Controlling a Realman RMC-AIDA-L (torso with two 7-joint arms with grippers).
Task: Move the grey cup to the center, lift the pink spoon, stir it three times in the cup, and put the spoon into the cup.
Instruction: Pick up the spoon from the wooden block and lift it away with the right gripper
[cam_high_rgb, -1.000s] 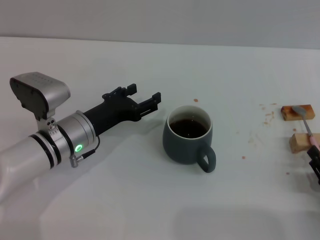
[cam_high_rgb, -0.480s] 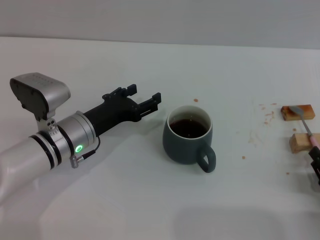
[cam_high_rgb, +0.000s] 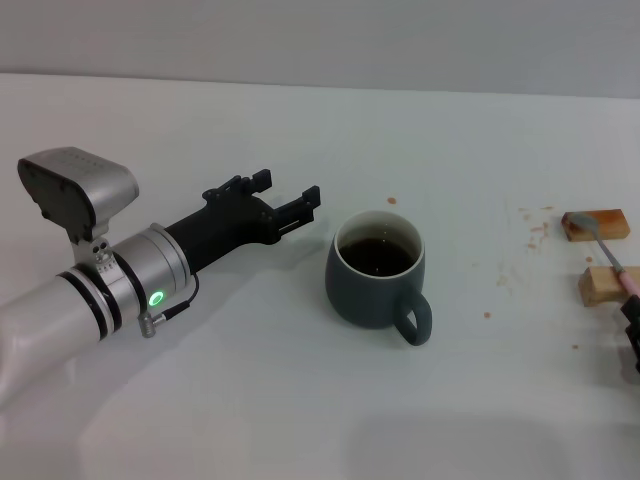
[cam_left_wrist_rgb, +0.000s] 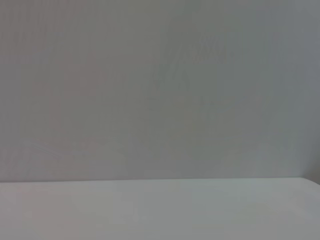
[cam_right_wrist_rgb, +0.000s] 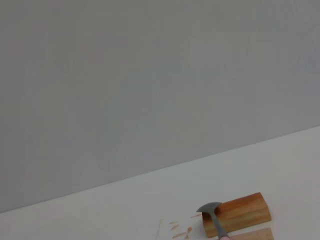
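Note:
The grey cup (cam_high_rgb: 375, 275) stands upright mid-table with dark liquid inside and its handle toward the front right. My left gripper (cam_high_rgb: 288, 188) is open and empty, a short way left of the cup and not touching it. The pink spoon (cam_high_rgb: 612, 255) lies across two small wooden blocks at the right, grey bowl on the far block, pink handle running to my right gripper (cam_high_rgb: 632, 330) at the frame's edge. The right wrist view shows the spoon's bowl (cam_right_wrist_rgb: 211, 209) against a wooden block (cam_right_wrist_rgb: 239, 214). The left wrist view shows only table and wall.
Two brown wooden blocks (cam_high_rgb: 594, 224) (cam_high_rgb: 604, 286) sit at the right edge. Small reddish stains (cam_high_rgb: 535, 232) dot the white table (cam_high_rgb: 250, 380) near them. A grey wall stands behind the table's far edge.
The spoon's bowl has shifted slightly to the left on the far block. The right gripper has closed a little. The left arm and the cup have barely moved.

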